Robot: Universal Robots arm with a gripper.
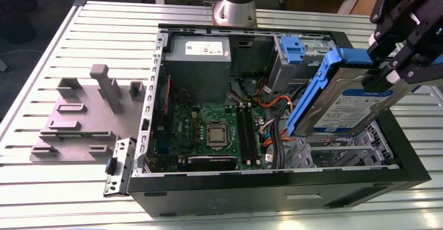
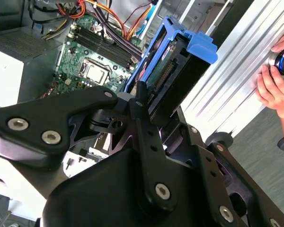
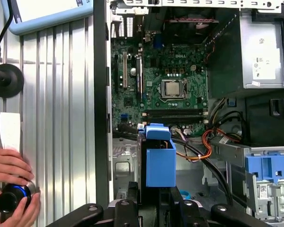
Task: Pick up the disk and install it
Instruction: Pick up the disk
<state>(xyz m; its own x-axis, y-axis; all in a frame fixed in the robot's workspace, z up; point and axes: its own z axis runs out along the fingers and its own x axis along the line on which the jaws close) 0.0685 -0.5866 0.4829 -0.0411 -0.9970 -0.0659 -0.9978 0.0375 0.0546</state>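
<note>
While clamped in the gripper [image 1: 389, 73], the disk [image 1: 349, 108] hangs tilted over the open computer case [image 1: 277, 180].
Jaws pinch its upper end tight; the motherboard [image 1: 207, 129] lies exposed below.

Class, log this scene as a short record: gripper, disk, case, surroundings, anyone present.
holding: gripper shut on the disk
disk: tilted, held over the open computer case, not yet seated
case: lying open, motherboard exposed
surroundings: grey fixture block beside the case
person: a hand by the table edge, on a dark round object
</note>
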